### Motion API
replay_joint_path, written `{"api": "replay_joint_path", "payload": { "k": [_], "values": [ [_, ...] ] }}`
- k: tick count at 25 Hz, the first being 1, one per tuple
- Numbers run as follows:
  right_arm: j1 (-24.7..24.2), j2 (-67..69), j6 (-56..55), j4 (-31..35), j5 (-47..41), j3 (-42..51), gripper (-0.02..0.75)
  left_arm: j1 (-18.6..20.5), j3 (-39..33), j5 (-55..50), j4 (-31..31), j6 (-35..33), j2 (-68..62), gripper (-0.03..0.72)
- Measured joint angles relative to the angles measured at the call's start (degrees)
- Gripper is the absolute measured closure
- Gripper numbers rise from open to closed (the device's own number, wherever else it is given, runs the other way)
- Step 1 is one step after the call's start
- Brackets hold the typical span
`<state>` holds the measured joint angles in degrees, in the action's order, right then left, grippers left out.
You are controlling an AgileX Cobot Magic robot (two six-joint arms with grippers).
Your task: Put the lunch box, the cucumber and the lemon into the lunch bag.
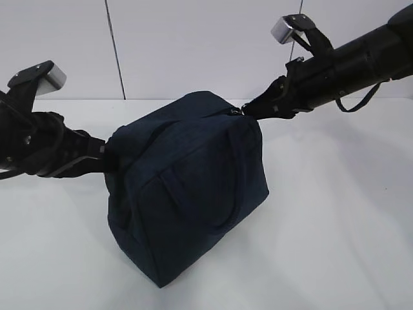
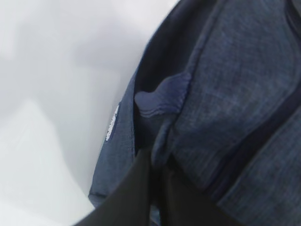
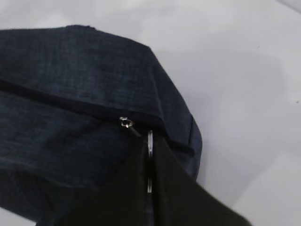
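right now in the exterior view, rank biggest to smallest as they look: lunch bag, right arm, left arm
1. lunch bag
2. right arm
3. left arm, though the frame edge cuts off both arms, so their order is unsure.

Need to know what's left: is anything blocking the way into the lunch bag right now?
Yes. The bag looks zipped shut along its top, with the right gripper closed on the ring pull. Lunch box, cucumber and lemon aren't visible.

You see the dark navy lunch bag (image 1: 187,187) zipped shut, tilted mid-tabletop (image 1: 335,213), its silver ring pull (image 3: 150,141) at the right end.
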<state>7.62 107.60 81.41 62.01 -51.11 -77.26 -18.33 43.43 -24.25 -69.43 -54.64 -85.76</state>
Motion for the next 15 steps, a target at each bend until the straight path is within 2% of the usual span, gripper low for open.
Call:
{"api": "replay_joint_path", "payload": {
  "k": [9, 15],
  "values": [
    [-0.2, -0.1, -2.4, -2.8, -15.2, 0.0, 0.73, 0.2, 4.2, 7.3, 2.4, -0.2, 0.7, 0.692],
    [-0.2, -2.0, -3.9, -0.2, -16.1, -0.2, 0.73, 0.4, 5.9, 12.6, 3.3, -0.4, 0.7, 0.693]
  ]
}}
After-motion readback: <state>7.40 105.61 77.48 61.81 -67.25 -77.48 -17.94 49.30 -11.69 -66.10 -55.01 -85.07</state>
